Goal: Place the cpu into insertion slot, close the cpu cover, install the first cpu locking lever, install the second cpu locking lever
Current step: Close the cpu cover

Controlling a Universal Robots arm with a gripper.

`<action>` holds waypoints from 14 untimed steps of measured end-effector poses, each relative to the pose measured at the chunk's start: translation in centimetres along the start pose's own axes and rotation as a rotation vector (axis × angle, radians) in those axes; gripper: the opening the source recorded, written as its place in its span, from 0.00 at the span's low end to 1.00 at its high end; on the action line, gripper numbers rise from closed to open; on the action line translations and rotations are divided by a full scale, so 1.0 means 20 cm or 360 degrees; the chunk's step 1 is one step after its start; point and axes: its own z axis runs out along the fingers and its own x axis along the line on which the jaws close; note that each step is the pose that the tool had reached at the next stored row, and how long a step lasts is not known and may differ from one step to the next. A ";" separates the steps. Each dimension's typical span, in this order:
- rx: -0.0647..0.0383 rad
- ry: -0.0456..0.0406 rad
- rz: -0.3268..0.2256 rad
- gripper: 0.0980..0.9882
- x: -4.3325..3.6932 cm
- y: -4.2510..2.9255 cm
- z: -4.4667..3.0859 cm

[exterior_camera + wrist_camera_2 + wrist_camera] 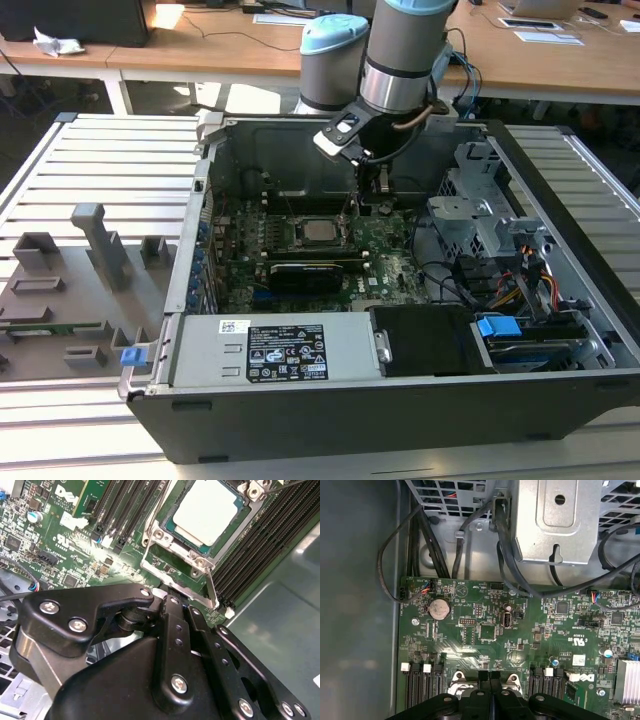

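Just beside pincer [172, 599]: cpu [206, 511] framed by insertion slot [161, 539].

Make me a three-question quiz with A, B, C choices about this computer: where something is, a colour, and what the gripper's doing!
1. Where is the cpu? A in the insertion slot B in a person's hand C on the floor
2. Its top is: A red B silver-grey C blue
3. The gripper has its fingers: A spread wide B shut together C clamping the cpu
Answers: 1A, the slot's rim frames it; 2B, pale metal shows; 3B, they meet without a gap in the first wrist view.
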 end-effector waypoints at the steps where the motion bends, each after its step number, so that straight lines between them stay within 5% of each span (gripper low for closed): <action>1: 0.0000 0.0000 0.0000 0.01 0.000 -0.005 0.000; 14: 0.0000 0.0000 0.0000 0.01 0.003 -0.051 0.002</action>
